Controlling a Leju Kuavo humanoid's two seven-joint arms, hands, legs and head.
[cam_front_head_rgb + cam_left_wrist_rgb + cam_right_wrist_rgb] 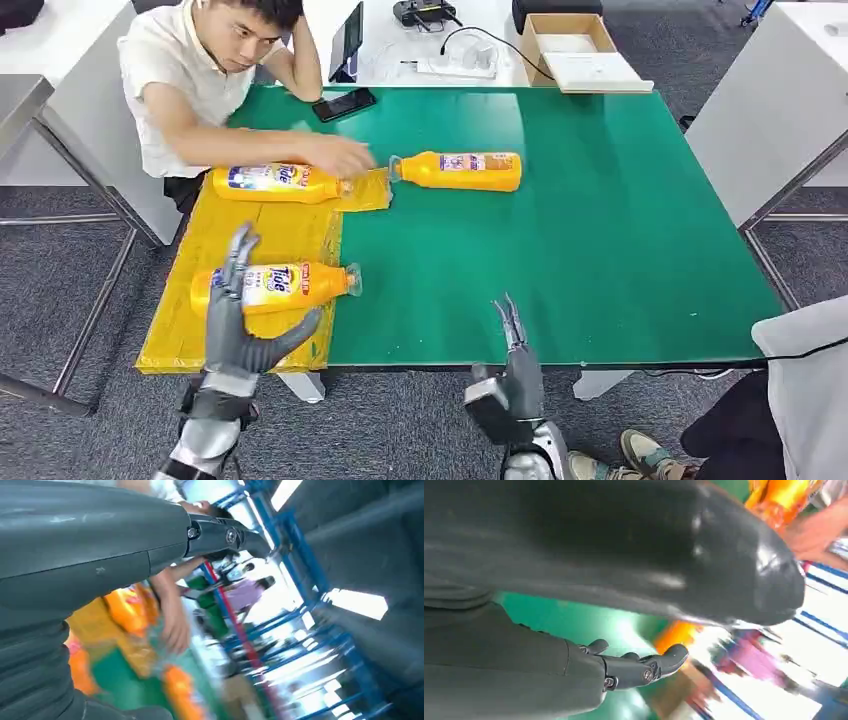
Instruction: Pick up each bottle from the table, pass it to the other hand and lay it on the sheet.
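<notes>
The left robot hand (237,320) and right robot hand (515,375) are hovering open-fingered, empty, while a person's hand (340,155) is moving over a bottle (275,183) on the yellow sheet (200,330).

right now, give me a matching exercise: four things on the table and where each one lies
Things:
1. near bottle
2. far left bottle
3. right bottle
4. phone

Places:
A. on bare green mat, off the sheet
B. at the mat's far edge
C. on the sheet, by the left hand
D. on the sheet, under a person's hand

Pairs: 1-C, 2-D, 3-A, 4-B
</notes>
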